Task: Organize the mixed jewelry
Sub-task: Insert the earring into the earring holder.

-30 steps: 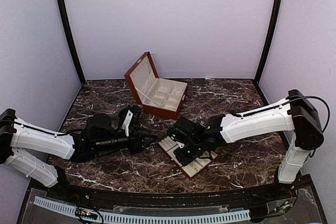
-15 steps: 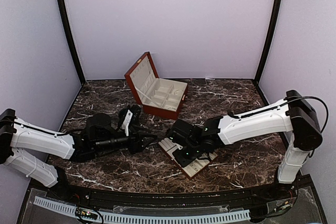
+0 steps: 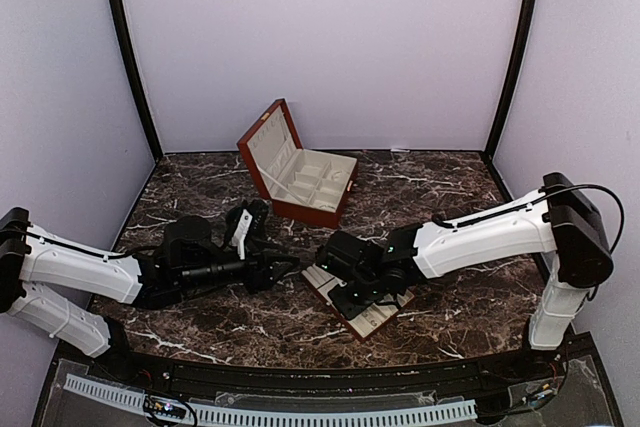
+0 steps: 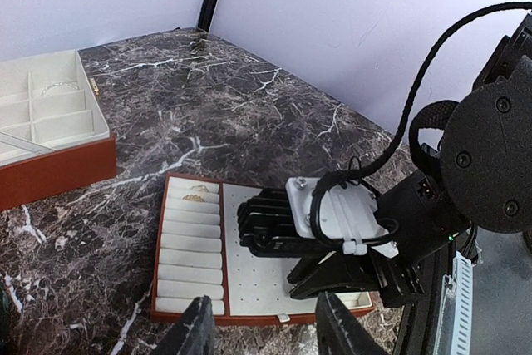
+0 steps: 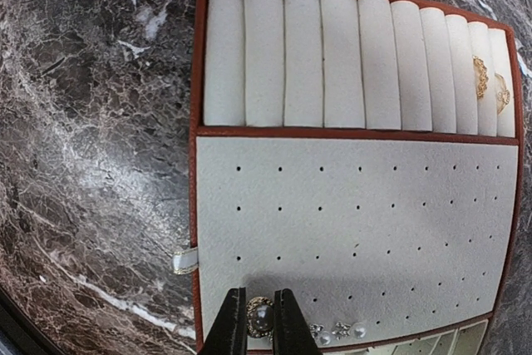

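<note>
A flat cream slotted tray [image 3: 372,321] with a red-brown rim lies on the marble between the arms. My right gripper [image 5: 261,297] hangs low over the near edge of its perforated pad [image 5: 357,205] and is shut on a round pearl stud [image 5: 260,319] with a gold rim. Three more small studs [image 5: 341,331] sit in a row just right of it. Two gold rings [image 5: 480,76] rest in the end slots of the roll section. My left gripper [image 4: 264,330] is open and empty, well above the table at the tray's [image 4: 191,247] left side and facing the right gripper [image 4: 291,284].
An open red-brown box [image 3: 300,182] with cream compartments stands behind the tray, lid raised. A thin chain [image 4: 58,86] lies in one compartment. The right arm [image 3: 480,232] reaches in from the right, and purple walls enclose the table.
The right arm has stayed in place over the tray, its jaws still shut. The left arm has not moved.
</note>
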Controlling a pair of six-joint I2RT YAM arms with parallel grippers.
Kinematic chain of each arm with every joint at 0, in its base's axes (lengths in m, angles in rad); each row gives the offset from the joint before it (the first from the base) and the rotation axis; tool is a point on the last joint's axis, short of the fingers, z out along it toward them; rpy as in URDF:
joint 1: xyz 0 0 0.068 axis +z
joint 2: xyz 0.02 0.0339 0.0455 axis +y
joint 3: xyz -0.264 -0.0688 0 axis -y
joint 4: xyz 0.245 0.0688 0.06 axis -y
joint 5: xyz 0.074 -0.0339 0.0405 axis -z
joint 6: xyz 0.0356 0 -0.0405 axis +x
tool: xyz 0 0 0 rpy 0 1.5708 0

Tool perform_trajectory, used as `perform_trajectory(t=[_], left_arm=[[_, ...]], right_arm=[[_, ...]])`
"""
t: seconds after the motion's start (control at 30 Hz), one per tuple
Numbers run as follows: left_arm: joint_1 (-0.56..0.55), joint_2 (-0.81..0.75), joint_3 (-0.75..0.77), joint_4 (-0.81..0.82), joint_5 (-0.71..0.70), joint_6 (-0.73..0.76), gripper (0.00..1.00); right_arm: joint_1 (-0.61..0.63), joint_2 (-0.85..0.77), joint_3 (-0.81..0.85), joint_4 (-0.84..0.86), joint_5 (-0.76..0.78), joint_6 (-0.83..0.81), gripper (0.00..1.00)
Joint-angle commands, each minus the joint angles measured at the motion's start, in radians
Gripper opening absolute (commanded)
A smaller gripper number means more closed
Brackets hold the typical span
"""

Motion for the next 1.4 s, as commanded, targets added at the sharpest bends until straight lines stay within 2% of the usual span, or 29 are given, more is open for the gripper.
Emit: perform_trajectory(t=[0.0, 0.77, 1.0, 1.37], left_arm=[[0.006, -0.031, -0.014, 0.029, 0.017, -0.005, 0.43], [0.006, -0.030, -0.024, 0.038, 0.013, -0.008, 0.43], [0.006, -0.035, -0.036, 0.047, 0.013, -0.015, 0.43], [0.006, -0.039, -0.039, 0.055, 0.013, -0.017, 0.44]], right_arm=[[0.007, 0.019, 0.012, -0.008, 0.034, 0.004, 0.00], [0.088, 0.032, -0.045, 0.033, 0.178, 0.070, 0.00], [0.110, 0.041, -0.046, 0.023, 0.161, 0.080, 0.01], [0.093, -0.064, -0.026, -0.010, 0.146, 0.021, 0.32]])
